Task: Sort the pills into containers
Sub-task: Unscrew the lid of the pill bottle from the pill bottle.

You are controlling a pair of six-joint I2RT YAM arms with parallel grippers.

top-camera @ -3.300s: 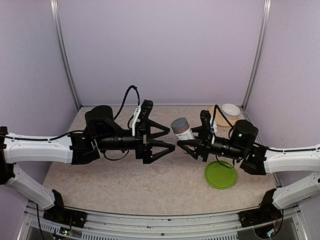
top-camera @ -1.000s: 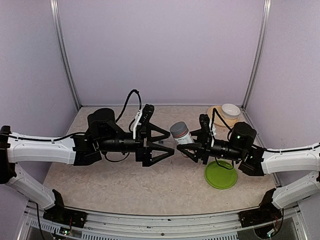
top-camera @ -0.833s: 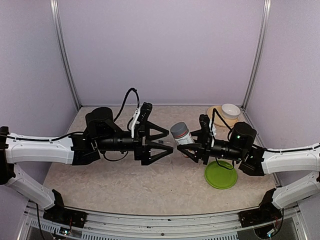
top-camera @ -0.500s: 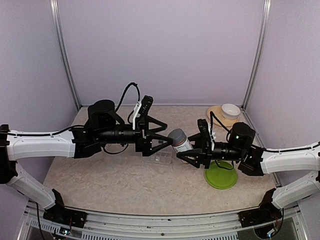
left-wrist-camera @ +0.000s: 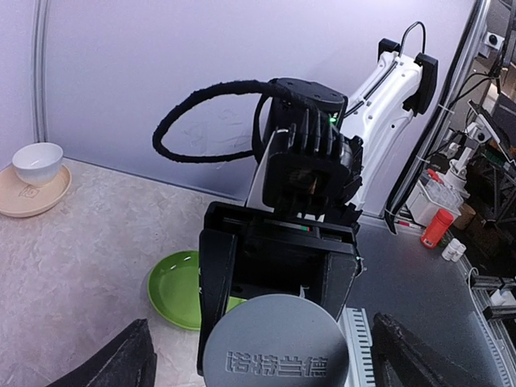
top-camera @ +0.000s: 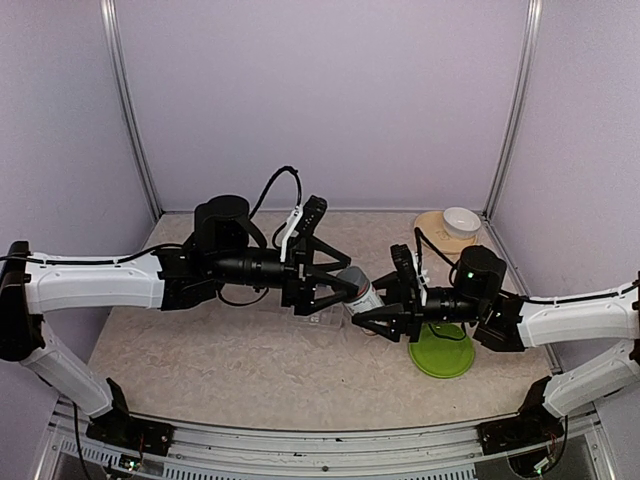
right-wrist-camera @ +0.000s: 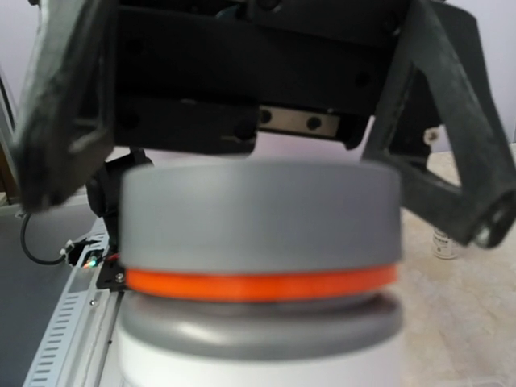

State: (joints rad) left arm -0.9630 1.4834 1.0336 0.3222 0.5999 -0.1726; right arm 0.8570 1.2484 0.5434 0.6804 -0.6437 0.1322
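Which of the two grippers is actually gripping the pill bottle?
The right gripper: it is clamped on the pill bottle, on its white body. The left gripper is open, its fingers standing clear on either side of the grey cap.

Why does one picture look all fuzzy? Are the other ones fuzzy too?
Right wrist view: the grey cap sits so close to the camera that it blurs. Left wrist view: sharp, the cap's lettering is readable and the white bowl is crisp. Top view: sharp, evenly lit, only soft shadows.
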